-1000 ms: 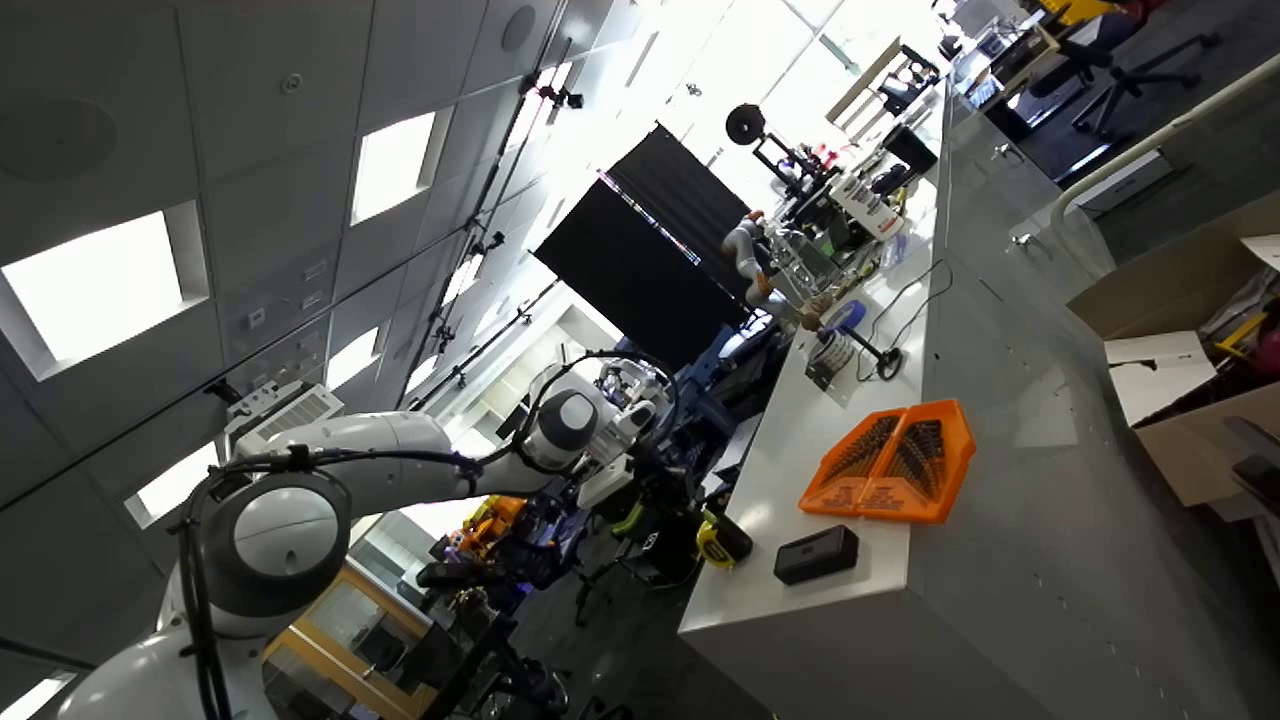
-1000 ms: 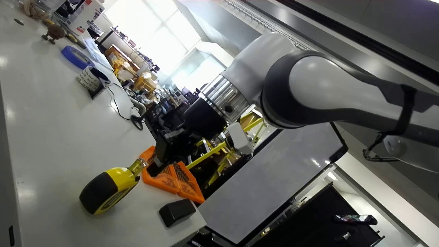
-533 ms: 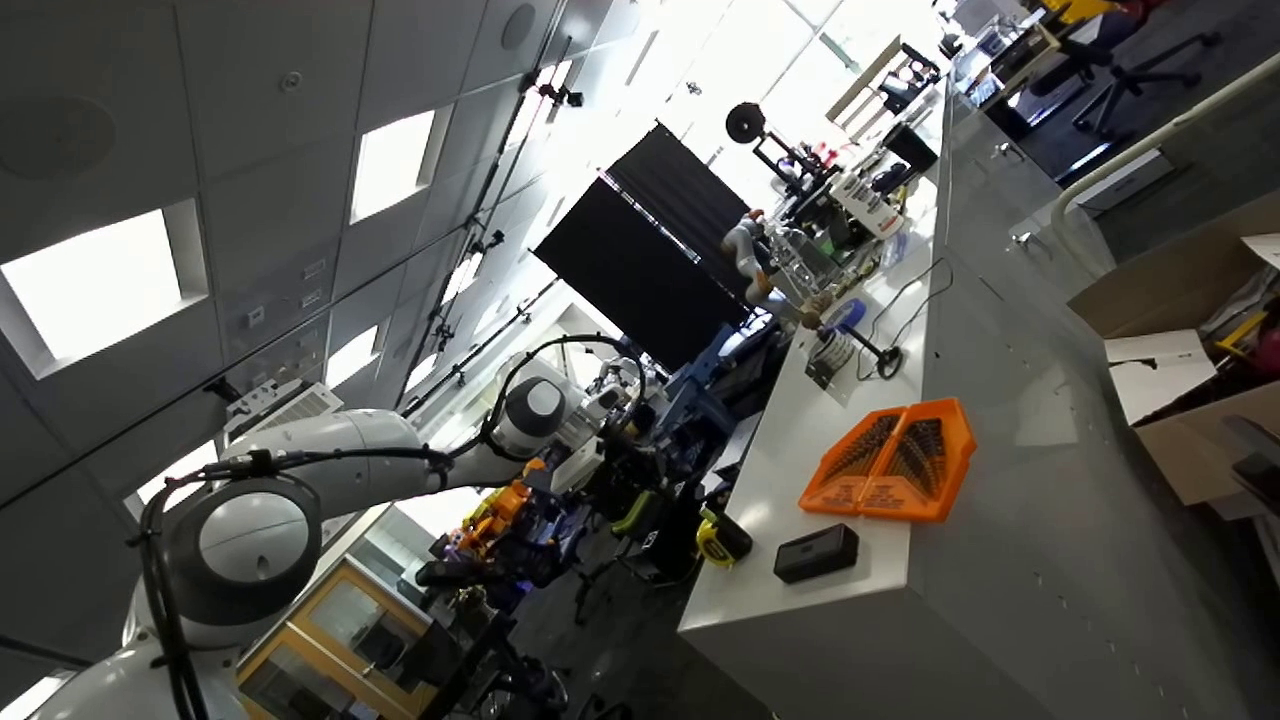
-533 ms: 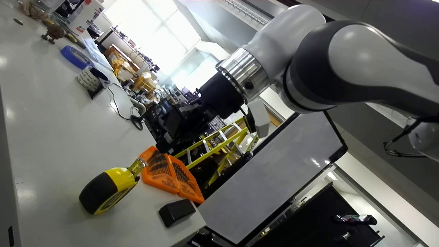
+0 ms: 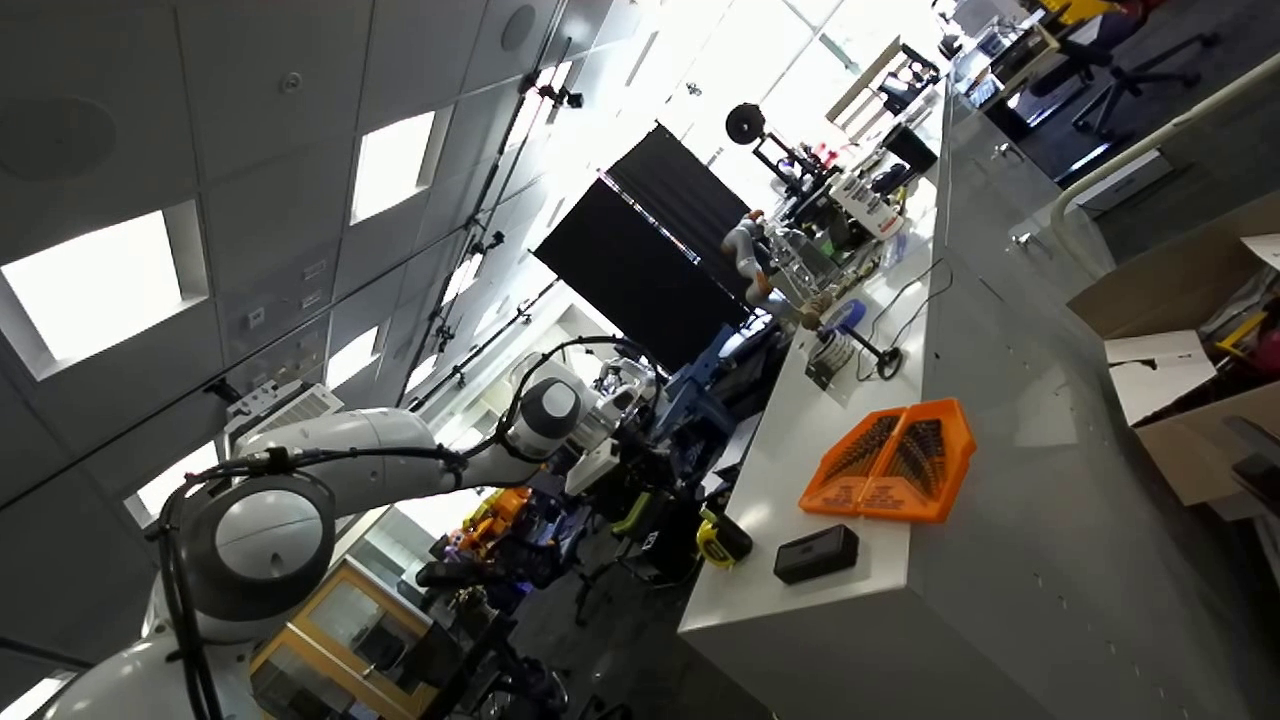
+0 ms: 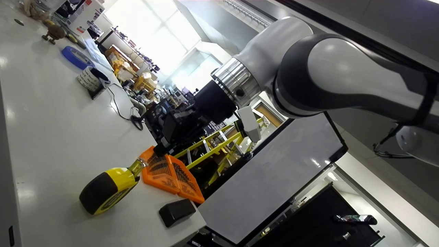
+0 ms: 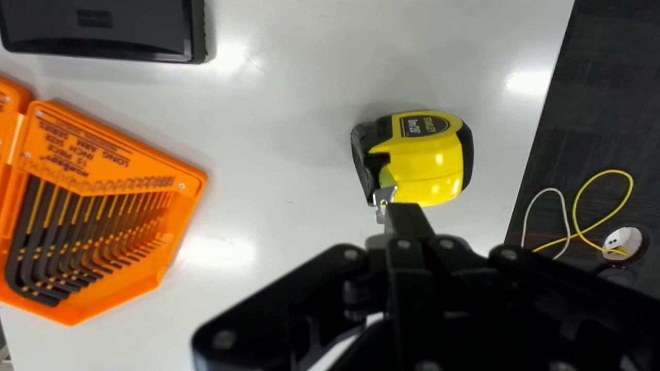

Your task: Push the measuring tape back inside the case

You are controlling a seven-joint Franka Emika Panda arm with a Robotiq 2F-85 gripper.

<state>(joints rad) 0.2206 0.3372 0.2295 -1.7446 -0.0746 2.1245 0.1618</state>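
Note:
The case, a yellow and black housing, rests on the table in both exterior views and in the wrist view. The measuring tape shows as a short yellow piece at the case's mouth, ending in a metal hook. My gripper is above the table, apart from the hook, roughly over it and the case. In the wrist view my gripper has its fingertips together with nothing seen between them, and they overlap part of the hook's edge in the picture.
An orange tray of hex keys and a black oblong block lie on the table near the case. The table edge runs close to the case. A tape roll, a cable and a blue ring are farther along.
My gripper was low by the hook one second ago, then rose and drew away. It has since come down slightly towards the case. The case and tape look unmoved.

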